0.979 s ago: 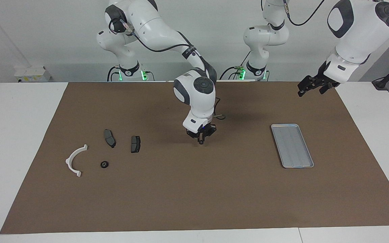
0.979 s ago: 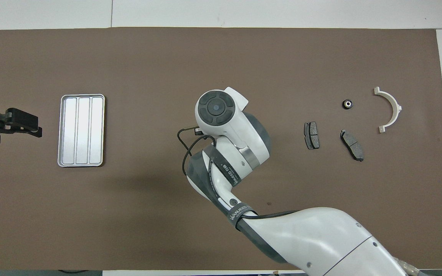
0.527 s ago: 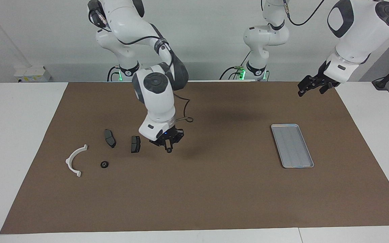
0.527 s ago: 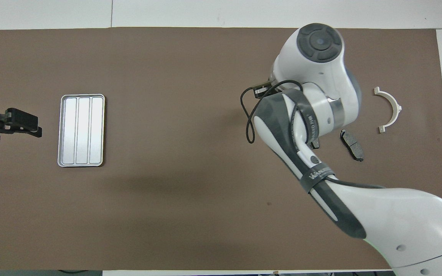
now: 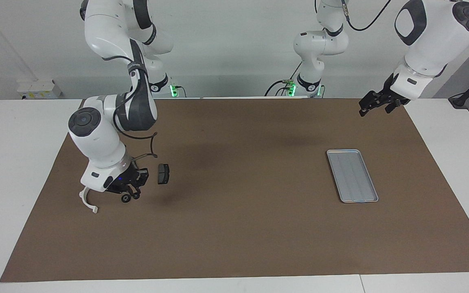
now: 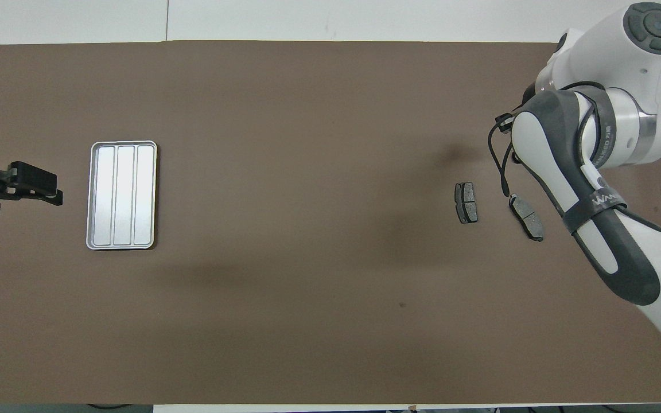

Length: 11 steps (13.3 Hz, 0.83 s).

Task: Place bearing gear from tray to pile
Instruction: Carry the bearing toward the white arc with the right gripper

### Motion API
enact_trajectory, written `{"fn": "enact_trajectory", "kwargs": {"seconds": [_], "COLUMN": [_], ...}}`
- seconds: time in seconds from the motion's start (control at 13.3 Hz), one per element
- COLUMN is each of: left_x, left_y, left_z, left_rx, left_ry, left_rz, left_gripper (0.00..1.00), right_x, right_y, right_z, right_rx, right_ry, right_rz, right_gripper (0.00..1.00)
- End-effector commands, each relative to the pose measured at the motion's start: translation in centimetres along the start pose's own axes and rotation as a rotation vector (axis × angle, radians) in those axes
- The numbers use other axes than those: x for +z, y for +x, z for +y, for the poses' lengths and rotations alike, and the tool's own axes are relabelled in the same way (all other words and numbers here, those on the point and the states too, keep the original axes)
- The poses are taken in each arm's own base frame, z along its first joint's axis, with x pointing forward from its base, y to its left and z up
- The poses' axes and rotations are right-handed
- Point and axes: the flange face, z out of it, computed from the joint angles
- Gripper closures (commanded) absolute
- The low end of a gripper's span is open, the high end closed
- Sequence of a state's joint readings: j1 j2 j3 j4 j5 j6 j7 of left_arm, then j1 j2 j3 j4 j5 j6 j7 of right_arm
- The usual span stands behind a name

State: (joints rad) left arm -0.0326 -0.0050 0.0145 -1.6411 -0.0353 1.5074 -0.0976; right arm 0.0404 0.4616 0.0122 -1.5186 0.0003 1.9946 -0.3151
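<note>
— Since a second ago, the right arm has been swung from mid-table over to the pile at its own end of the table. Nothing else has been shifted.

— How is the right gripper [image 5: 130, 192] set?

— It is clenched, and held low over the small black gear [image 5: 126, 198]. Whether another gear is pinched in it cannot be told; the small black one already lies loose on the mat.

— And where is that gear placed?

— Just beside the white bracket [image 5: 84, 198], a little farther from the robots than the brake pad [image 5: 163, 173]. A second pad [image 6: 527, 216] is seen only from overhead. Nothing is seen on the tray [image 5: 342, 151], well apart toward the left arm's end.

— What should be minded in this step?

— Any gear that is gripped should be lowered until the mat is touched, and only then let go, so that it is not sent rolling. The bracket's tip should be kept clear of the fingers, and the hand should be lifted straight up.

— The left gripper [image 5: 375, 105]?

— It is left waiting, fingers spread, above the middle of the mat's edge at its own end.
</note>
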Motion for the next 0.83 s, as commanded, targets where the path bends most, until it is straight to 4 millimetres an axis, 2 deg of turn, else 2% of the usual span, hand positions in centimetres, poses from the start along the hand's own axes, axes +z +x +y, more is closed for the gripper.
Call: {"fn": "enact_trajectory", "kwargs": {"seconds": [0.0, 0.15, 0.75], "left_x": [-0.6, -0.6, -0.6], "left_y": [-0.5, -0.5, -0.5], "left_z": [0.0, 0.0, 0.0], "left_rx": [0.001, 0.001, 0.001], "left_ry": [0.007, 0.007, 0.005], "left_rz": [-0.003, -0.003, -0.003], "left_gripper": [0.00, 0.00, 0.00], "right_x": [2.5, 4.4, 8.3], "right_y": [-1.7, -2.9, -4.8], "right_z": [-0.5, -0.6, -0.8], "right_rx": [-0.028, -0.025, -0.025], "right_ry": [0.023, 0.021, 0.025], "right_rz": [0.011, 0.012, -0.003], "right_gripper": [1.00, 1.00, 1.00]}}
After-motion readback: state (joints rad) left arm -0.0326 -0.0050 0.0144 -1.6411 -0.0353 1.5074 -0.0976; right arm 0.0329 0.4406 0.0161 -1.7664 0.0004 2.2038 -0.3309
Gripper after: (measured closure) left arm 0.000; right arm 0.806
